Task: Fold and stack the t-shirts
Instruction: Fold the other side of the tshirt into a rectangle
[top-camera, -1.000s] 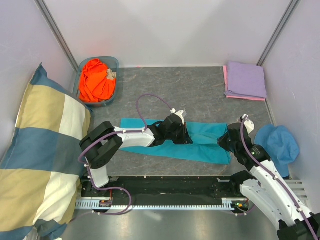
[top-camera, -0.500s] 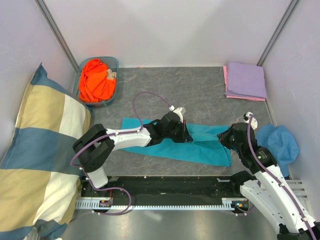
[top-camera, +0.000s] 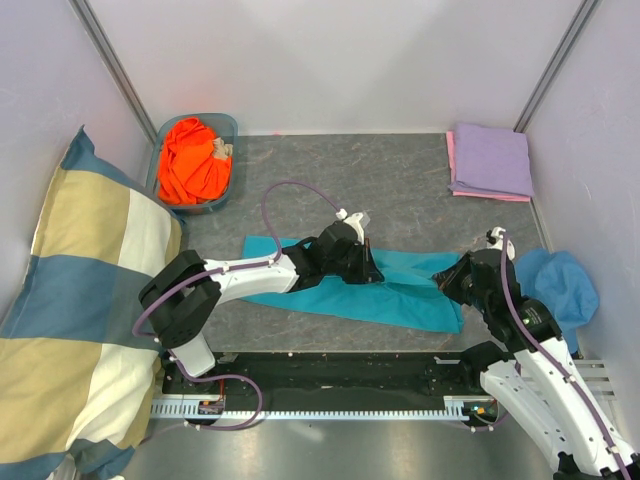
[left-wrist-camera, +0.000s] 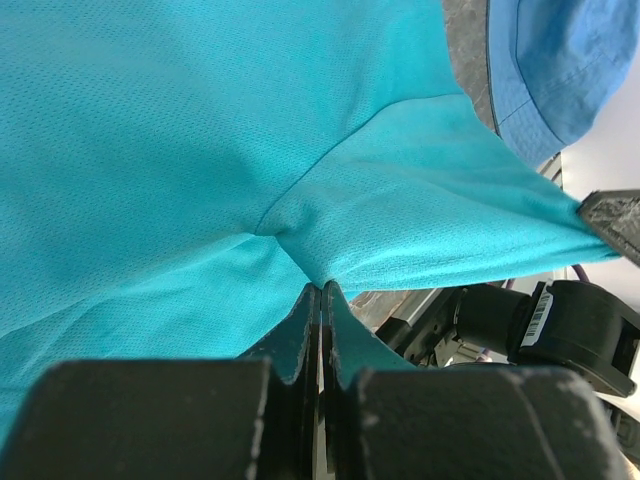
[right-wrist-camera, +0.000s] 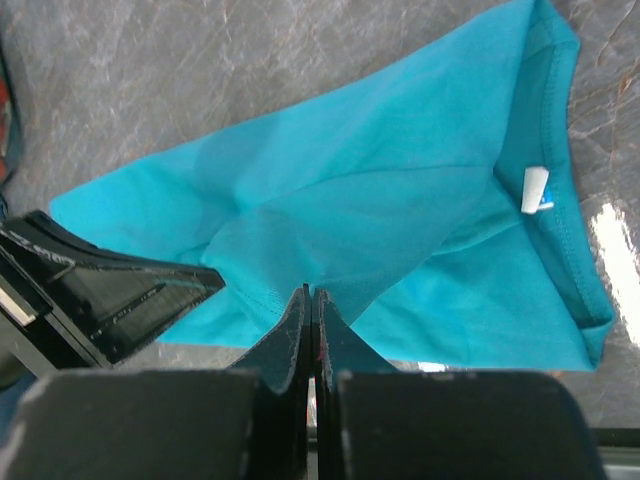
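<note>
So, teal t-shirt (top-camera: 410, 298) lies across the lower centre of the top view.
Mid-shirt the left gripper (top-camera: 372, 272) is clamped on a fold, arm stretched rightward; the right gripper (top-camera: 447, 280) pinches the right end, arm angled up-left.

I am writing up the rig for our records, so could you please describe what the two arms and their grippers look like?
Both the left arm and right arm have white links and black joints, each trailing a thin purple cable. The left gripper and right gripper are matt black with rough, tapering fingers.
</note>
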